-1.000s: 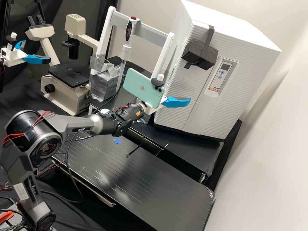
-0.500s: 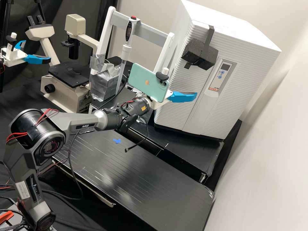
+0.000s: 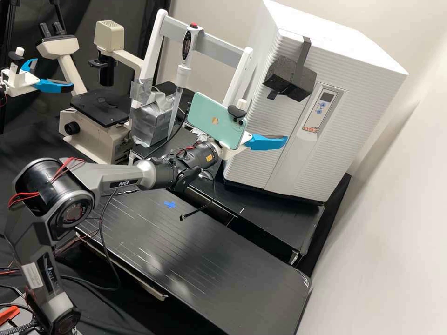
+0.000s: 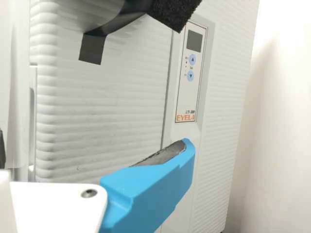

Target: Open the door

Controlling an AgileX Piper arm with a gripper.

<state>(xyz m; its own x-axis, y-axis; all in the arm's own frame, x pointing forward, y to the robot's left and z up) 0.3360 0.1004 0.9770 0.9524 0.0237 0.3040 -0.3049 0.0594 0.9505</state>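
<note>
My gripper (image 3: 267,142) is in front of the white cabinet (image 3: 372,93), below the dark foam block (image 3: 289,80) strapped to its door (image 3: 260,125). The cabinet door looks closed. In the wrist view my gripper (image 4: 163,179) is open, with the dark pad of one blue finger bare and nothing against it; the other finger is hidden. That finger lies before the lower door (image 4: 107,116), and whether it touches is unclear. Above it are the foam block (image 4: 176,12) and a black strap end (image 4: 91,47).
A phone (image 3: 216,121) rides on my wrist. Left of the cabinet stand a white frame (image 3: 240,79), a pipette (image 3: 184,70) and a microscope (image 3: 95,132). A second arm's gripper (image 3: 53,85) is at far left. A low black bench (image 3: 209,260) lies in front.
My arm has moved right and slightly up, towards the cabinet's front, then nearly stopped with a slight dip. The cabinet and its foam block have not moved.
</note>
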